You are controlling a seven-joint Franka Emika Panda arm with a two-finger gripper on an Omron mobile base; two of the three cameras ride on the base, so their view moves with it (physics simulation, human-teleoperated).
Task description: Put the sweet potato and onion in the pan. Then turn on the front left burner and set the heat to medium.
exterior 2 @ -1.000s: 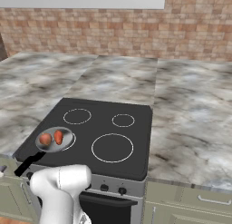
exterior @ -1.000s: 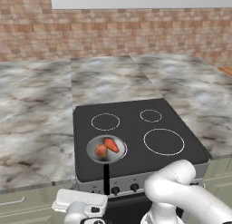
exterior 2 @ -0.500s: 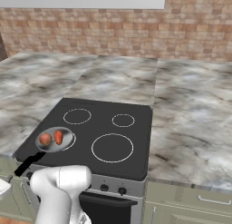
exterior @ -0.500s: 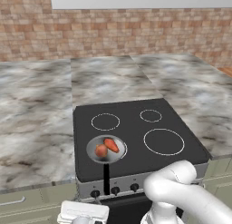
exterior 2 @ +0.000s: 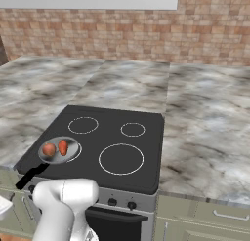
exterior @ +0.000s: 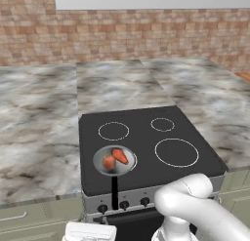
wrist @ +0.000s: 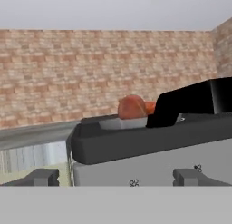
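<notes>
Item 1, the pan (exterior: 114, 161): small shiny metal round, sitting on the black stovetop (exterior: 146, 137) over the front left burner (exterior 2: 73, 152), whose ring it mostly covers. Its black handle (exterior: 114, 192) points straight out over the front edge, toward my base.

Item 2, the sweet potato (exterior: 119, 155): orange-red, tapered, lying inside the pan on the far right of its floor, touching or just beside item 3.

Item 3, the onion (exterior: 109, 162): reddish-brown ball, inside the pan, on the near left. From the hand view it rises above the pan's rim (wrist: 132, 107), with an orange sliver of tuber behind it. I judge the loading half of the job done.

Item 4, the knobs (exterior: 124, 204): a row of small dark dials on the stove's front panel, below the glass. I cannot tell from here which one governs the front left burner.

Item 5, the claw (wrist: 115, 177): low, in front of the stove, looking level along the panel, fingertips spread as wide as they go, nothing between them. I have it down there, I judge, because the remaining work is on the dials, not on the cooktop.

Item 6, the bench (exterior: 39, 118): grey marbled top on both sides of the stove, brick wall behind.

Risk noted: the overhanging handle sits just above the dials, so a careless approach could knock the pan.
</notes>
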